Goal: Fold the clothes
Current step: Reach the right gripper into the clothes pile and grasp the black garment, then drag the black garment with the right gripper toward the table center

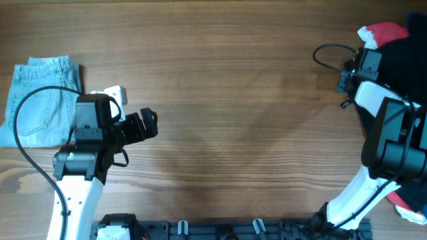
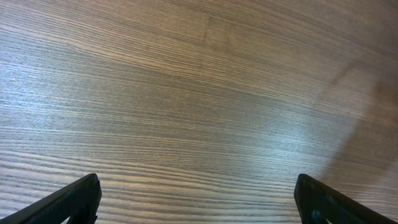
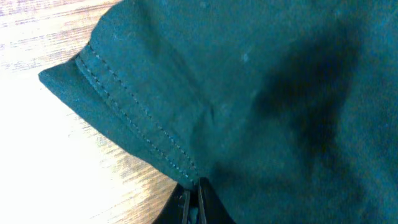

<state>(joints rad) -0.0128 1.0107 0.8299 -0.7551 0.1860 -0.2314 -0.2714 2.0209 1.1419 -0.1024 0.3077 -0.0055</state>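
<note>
Our right gripper (image 3: 193, 200) is closed on the hem of the dark garment (image 3: 261, 81); our left gripper (image 2: 198, 202) is wide open over the table (image 2: 186, 93), empty.

Lab-style robot bench: wood-grain table (image 1: 233, 100), black mounting rail (image 1: 227, 230).

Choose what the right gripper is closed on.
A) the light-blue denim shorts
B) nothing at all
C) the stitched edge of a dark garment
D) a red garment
C: the right wrist view shows the right gripper pinched shut on the dark garment at its stitched hem.
</note>
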